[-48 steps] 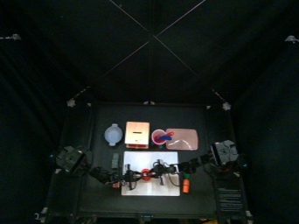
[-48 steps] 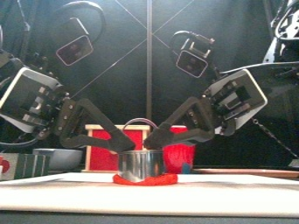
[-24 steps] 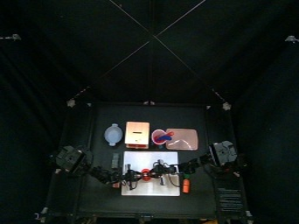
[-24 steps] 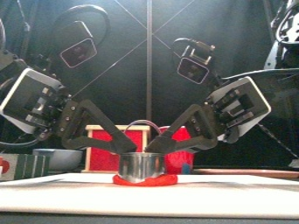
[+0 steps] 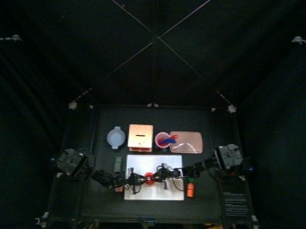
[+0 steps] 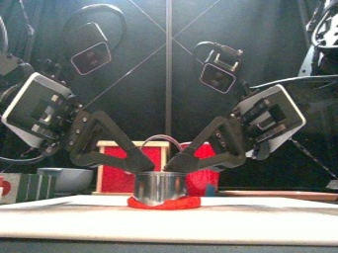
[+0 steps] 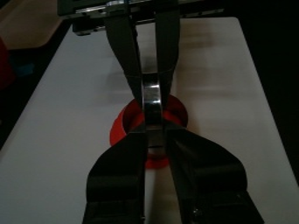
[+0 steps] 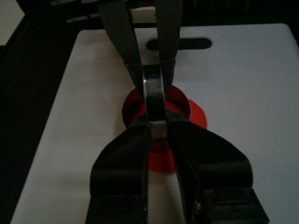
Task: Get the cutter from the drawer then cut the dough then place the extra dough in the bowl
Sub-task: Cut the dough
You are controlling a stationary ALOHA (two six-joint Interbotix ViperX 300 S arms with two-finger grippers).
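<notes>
Jaws: left and right each pinch cutter (image 6: 160, 186) rim | cutter on dough (image 6: 188, 203) | unchanged since earlier

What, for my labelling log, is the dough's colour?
Red; the dough around the cutter shows best in the front view.

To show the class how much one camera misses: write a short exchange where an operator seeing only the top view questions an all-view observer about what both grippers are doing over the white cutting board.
Operator: From the top view, the left gripper and right gripper meet over the white cutting board. What is between them?
Observer: The front view shows a round metal cutter standing on a flat red dough disc.
Operator: Are they gripping it?
Observer: Both wrist views show each pair of jaws closed on the cutter's rim, on opposite sides.
</notes>
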